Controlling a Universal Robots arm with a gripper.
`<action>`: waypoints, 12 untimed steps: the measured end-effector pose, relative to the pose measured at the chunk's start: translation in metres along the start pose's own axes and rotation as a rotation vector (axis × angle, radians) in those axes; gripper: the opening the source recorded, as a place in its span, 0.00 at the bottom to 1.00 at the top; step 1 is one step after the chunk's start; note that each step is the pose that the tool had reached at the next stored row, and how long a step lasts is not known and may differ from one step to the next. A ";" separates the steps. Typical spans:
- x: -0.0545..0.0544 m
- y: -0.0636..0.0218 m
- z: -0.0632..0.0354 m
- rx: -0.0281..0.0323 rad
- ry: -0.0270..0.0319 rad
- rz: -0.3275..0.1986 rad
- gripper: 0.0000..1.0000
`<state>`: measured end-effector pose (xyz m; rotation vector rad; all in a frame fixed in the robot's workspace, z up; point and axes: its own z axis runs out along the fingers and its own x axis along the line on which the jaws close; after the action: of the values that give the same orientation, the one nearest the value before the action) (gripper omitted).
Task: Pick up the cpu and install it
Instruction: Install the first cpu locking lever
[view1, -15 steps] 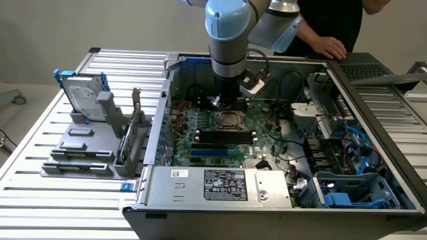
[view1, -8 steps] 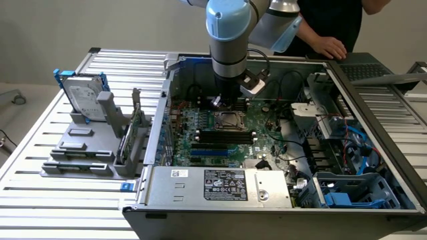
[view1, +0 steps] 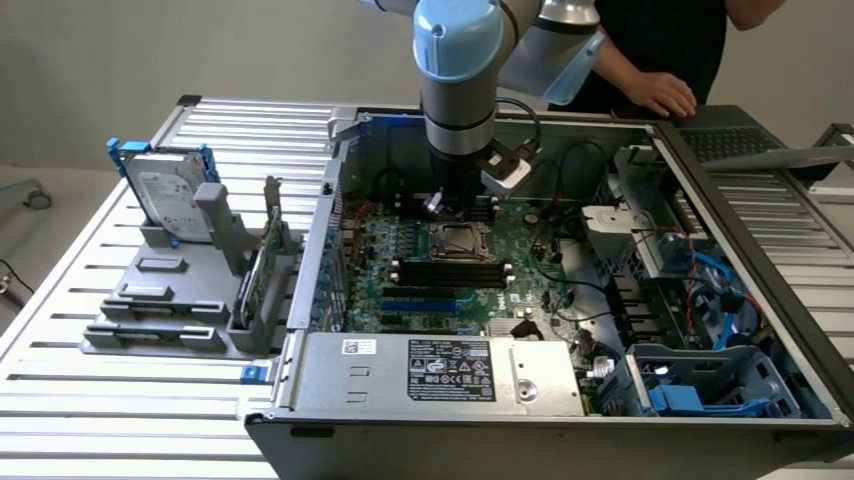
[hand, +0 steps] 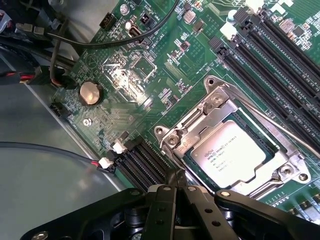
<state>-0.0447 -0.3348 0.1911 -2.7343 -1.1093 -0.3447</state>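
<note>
Silver-grey cpu (hand: 235, 155), green motherboard (hand: 150, 75), light-blue arm joint (view1: 461, 40)

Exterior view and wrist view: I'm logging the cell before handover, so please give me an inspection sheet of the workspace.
Surface: slatted metal table bearing an open computer case.
Job's things: cpu lies in the metal-framed socket on the motherboard.
Clutter: upright hard drive in a grey holder beside the case.
Grippers: gripper shut, empty, close beside the socket.
Cables: black cable across the motherboard; blue cables inside the case.
Surroundings: a person's hand and a laptop behind the case.
</note>
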 end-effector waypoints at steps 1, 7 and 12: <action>0.000 0.0001 0.0000 -0.0002 0.0001 0.001 0.11; 0.000 0.0004 0.0001 -0.0004 -0.0004 0.003 0.11; 0.001 0.0005 -0.0002 0.0012 -0.0019 0.005 0.11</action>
<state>-0.0439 -0.3348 0.1914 -2.7364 -1.1027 -0.3408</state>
